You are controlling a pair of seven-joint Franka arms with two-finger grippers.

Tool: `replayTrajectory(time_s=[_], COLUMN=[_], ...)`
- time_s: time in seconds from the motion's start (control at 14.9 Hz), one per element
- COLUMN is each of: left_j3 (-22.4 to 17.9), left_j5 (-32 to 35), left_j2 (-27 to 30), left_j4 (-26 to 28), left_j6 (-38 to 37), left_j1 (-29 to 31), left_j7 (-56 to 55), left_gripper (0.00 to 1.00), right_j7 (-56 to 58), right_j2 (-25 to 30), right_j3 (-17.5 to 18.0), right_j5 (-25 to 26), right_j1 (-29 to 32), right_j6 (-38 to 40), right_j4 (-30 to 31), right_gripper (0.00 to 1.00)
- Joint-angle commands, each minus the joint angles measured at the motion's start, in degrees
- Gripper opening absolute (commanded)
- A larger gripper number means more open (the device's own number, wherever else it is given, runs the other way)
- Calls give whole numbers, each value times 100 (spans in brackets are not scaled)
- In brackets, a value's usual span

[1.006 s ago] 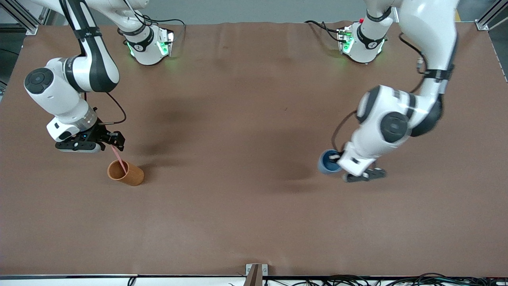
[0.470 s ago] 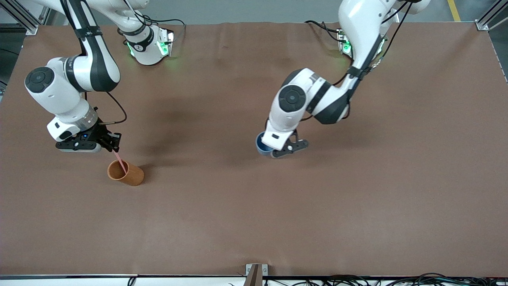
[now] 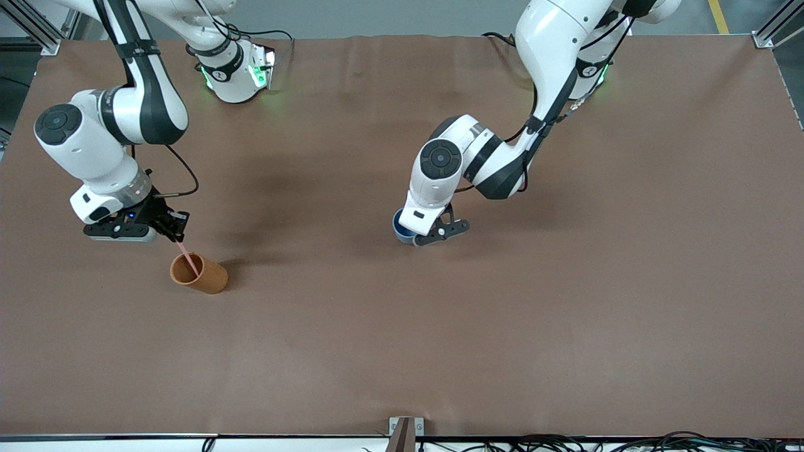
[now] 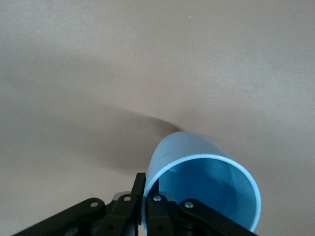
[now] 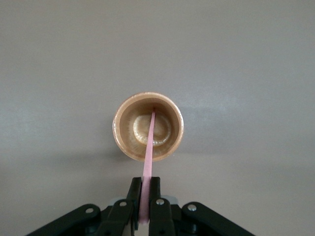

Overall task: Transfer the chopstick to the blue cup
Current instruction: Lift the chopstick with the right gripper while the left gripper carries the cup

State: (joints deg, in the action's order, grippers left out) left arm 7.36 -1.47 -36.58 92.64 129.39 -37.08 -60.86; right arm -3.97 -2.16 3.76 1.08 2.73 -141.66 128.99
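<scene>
There are two cups, one chopstick and two grippers on one brown table [image 3: 402,351]. The single orange-brown cup [image 3: 200,274] stands toward the right arm's end of the table, and the one pale pink chopstick [image 3: 186,257] slants up out of it, its lower end inside the cup and its upper end clamped between the fingers of the right gripper [image 3: 178,235], which hangs just above the cup's rim. In the right wrist view the right gripper [image 5: 145,196] has its two fingers pressed flat against the chopstick [image 5: 148,157] with no gap, and the stick runs down to the floor of the orange-brown cup [image 5: 147,127]. The single blue cup [image 3: 402,227] is near the middle of the table, gripped by the left gripper [image 3: 419,233]; in the left wrist view the left gripper [image 4: 144,196] pinches the wall of the blue cup [image 4: 197,182] at its light rim, one finger outside and one inside, and the cup is tilted with its mouth toward the camera. Compared with a second ago, the right gripper's fingers have closed onto the chopstick, and the left arm has carried the blue cup from its own end of the table to near the middle, toward the orange-brown cup.
</scene>
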Motion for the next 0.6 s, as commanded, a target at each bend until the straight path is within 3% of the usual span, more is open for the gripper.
replayTrajectory(time_s=[0.0,0.07,0.13,0.2,0.27,0.54], left_j3=[-41,-41,-32,-41,-59,-85], left_j5=[68,68,68,68,77,279], left_j2=[28,28,28,19,80,895], left_j4=[193,193,202,202,202,131], left_j6=[253,253,253,244,183,-606], left_j1=[-45,-36,-1,-10,-36,384], left_j7=[-31,-31,-23,30,13,467], left_gripper=[4,15,45,86,100,100], right_j7=[-155,-278,-358,-437,-481,-657], right_j2=[119,119,110,110,110,84], right_j3=[28,28,28,37,37,159], right_j5=[-90,-90,-90,-99,-99,-238], right_j1=[43,35,26,17,17,0], right_j6=[1109,1575,2067,2551,3034,4425], right_j4=[-723,-1022,-1373,-1733,-2102,-3439], right_gripper=[1,1,1,1,1,1])
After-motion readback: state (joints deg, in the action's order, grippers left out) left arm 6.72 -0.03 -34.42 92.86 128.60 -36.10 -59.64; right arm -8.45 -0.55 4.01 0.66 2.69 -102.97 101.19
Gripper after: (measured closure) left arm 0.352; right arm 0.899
